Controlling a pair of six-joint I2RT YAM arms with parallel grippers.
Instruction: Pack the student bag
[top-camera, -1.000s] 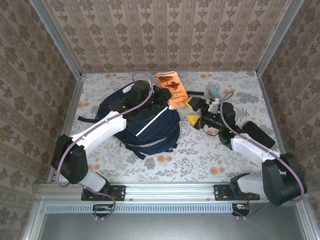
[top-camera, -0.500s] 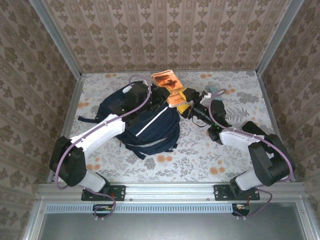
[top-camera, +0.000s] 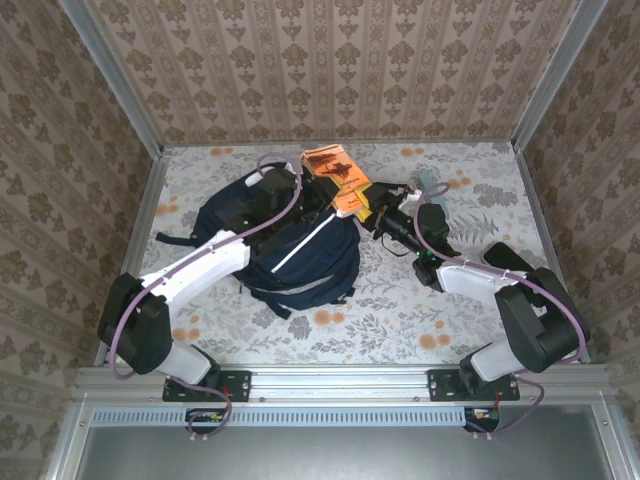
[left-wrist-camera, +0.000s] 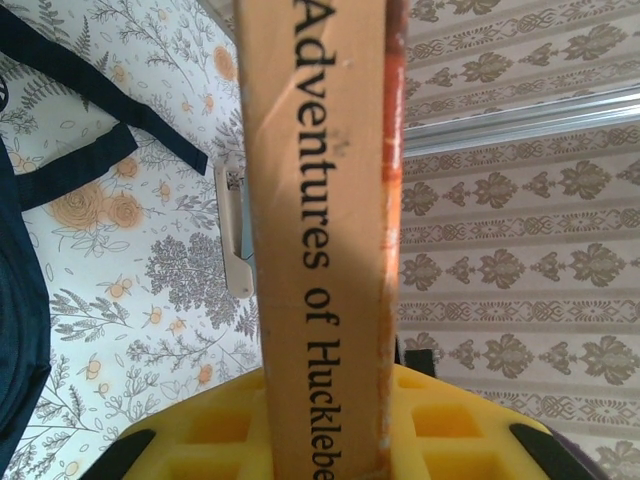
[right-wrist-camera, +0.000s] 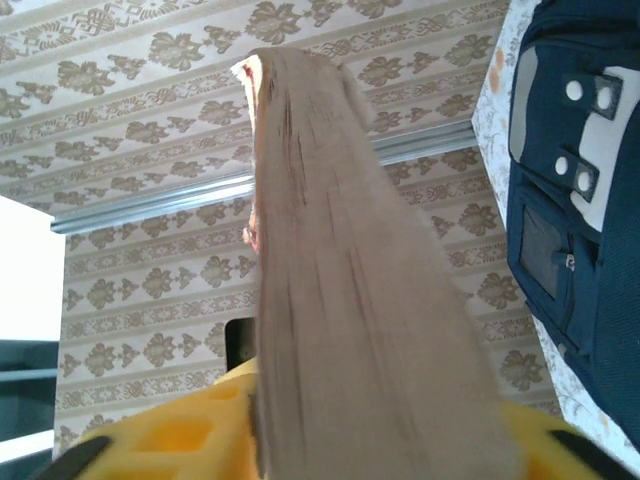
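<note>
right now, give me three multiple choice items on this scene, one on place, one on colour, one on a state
1. Where is the orange book? A) inside the bag B) flat on the table C) held by the student bag's far right corner
2. The bag's colour? A) dark navy B) red C) green
3. The left pincer is? A) open, empty B) shut on the book C) shut on a strap
Key: 1 C, the top view shows it there; 2 A, mostly navy fabric; 3 B, the spine sits between its yellow fingers.
</note>
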